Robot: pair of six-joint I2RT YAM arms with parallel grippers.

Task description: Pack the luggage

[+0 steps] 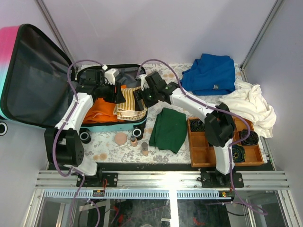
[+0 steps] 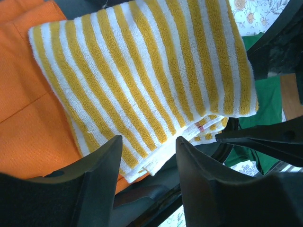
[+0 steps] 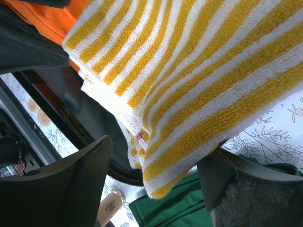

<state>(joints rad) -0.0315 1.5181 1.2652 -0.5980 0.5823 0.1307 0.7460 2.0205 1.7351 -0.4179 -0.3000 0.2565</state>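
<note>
The luggage (image 1: 118, 124) lies open at the left, its pink-to-teal lid (image 1: 33, 80) raised and the dark grey lining showing. Inside lie an orange garment (image 1: 102, 106) and a folded yellow-and-white striped towel (image 1: 129, 106) over the right rim. My left gripper (image 1: 118, 93) hovers over the towel (image 2: 142, 71), open and empty (image 2: 149, 144). My right gripper (image 1: 140, 98) is open; the towel's overhanging corner (image 3: 199, 85) hangs between its spread fingers (image 3: 154, 156), not pinched.
A green garment (image 1: 169, 128) lies right of the suitcase. A blue garment (image 1: 210, 73) and a white cloth (image 1: 248, 104) lie at the back right. A brown wooden tray (image 1: 201, 153) holds cables. Small bottles (image 1: 134, 141) and a round compact (image 1: 121, 138) lie near the front.
</note>
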